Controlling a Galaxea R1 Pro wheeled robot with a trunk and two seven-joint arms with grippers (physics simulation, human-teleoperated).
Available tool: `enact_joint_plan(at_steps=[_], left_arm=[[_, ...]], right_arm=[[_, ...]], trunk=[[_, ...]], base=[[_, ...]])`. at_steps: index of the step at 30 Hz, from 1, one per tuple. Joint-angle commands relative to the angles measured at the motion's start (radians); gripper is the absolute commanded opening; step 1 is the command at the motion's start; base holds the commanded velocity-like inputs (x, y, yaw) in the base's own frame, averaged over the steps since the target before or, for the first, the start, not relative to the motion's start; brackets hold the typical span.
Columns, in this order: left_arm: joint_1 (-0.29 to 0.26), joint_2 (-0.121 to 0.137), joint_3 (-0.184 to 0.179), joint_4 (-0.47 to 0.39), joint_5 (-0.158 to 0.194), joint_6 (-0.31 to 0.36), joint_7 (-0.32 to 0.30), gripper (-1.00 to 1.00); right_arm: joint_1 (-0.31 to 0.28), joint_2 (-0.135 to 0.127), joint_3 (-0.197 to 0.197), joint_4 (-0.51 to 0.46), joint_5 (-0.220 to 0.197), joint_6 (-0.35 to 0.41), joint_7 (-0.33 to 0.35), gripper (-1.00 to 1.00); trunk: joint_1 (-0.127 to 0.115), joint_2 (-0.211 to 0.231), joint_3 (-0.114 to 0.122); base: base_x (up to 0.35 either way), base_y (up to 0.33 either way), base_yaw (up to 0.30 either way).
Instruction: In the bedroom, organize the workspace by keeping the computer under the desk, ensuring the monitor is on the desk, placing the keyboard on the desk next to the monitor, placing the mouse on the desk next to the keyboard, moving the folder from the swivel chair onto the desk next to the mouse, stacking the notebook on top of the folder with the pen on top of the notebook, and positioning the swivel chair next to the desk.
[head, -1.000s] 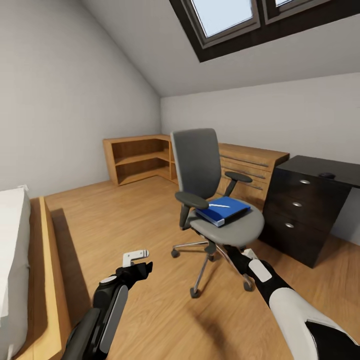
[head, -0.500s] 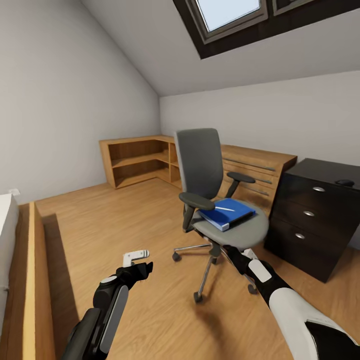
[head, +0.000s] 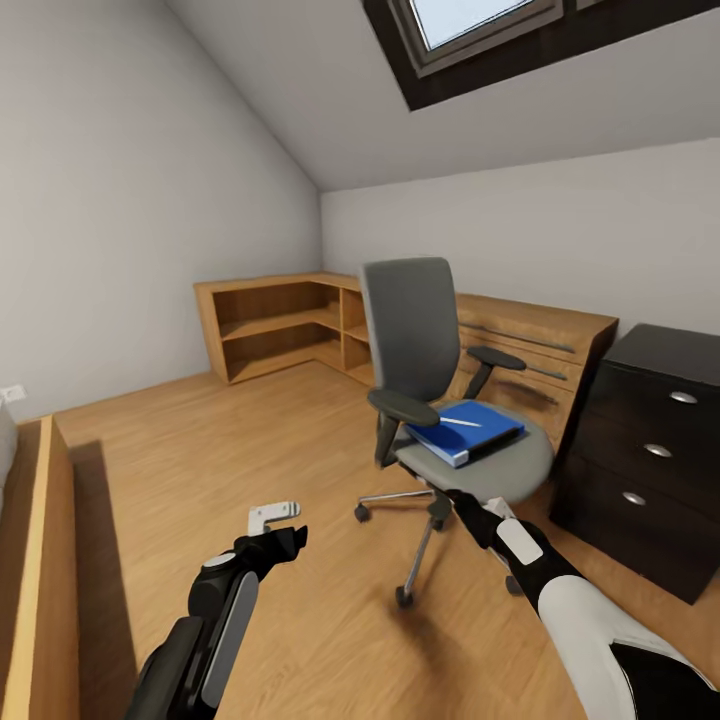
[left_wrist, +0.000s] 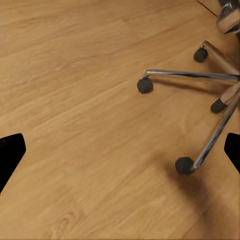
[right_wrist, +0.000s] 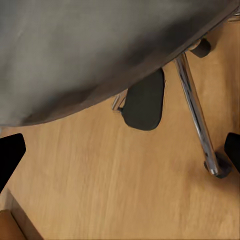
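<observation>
Directly ahead, swivel chair (head: 440, 400) carries folder (head: 465, 430); pen (head: 462, 422) atop.

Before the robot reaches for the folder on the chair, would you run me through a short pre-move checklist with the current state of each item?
1. Folder lies flat on the swivel chair seat: ok.
2. Pen rests on the folder and may roll off when it is lifted: not ok.
3. Left gripper is open and empty over bare floor: ok.
4. Right gripper sits below the seat edge, fingers apart, holding nothing: ok.
5. Room on the desk top for the folder: cannot tell, the top is mostly out of frame.
6. Notebook located: cannot tell.
</observation>
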Motion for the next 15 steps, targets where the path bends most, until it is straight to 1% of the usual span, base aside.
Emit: enact_joint_plan(at_steps=[1,3,5,11,15], left_arm=[[0.000,0.000,-0.001,0.000,0.010,0.003,0.009,1.00],[0.000,0.000,-0.002,0.001,0.010,0.003,0.009,1.00],[0.000,0.000,-0.002,0.001,0.010,0.003,0.009,1.00],[0.000,0.000,-0.002,0.001,0.010,0.004,0.009,1.00],[0.000,0.000,-0.002,0.001,0.010,0.003,0.009,1.00]], right_arm=[[-0.001,0.000,-0.013,-0.002,0.002,0.006,0.003,1.00],[-0.001,0.000,-0.013,-0.002,0.002,0.006,0.003,1.00],[-0.001,0.000,-0.013,-0.002,0.002,0.006,0.002,1.00],[-0.001,0.000,-0.013,-0.002,0.002,0.007,0.000,1.00],[-0.001,0.000,-0.013,-0.002,0.003,0.006,0.002,1.00]], trunk=[[0.000,0.000,-0.001],[0.000,0.000,-0.001],[0.000,0.000,-0.001],[0.000,0.000,-0.001],[0.000,0.000,-0.001]], base=[[0.292,0.017,0.000],[0.259,0.008,0.000],[0.119,0.002,0.000],[0.009,0.000,0.000],[0.040,-0.251,0.000]])
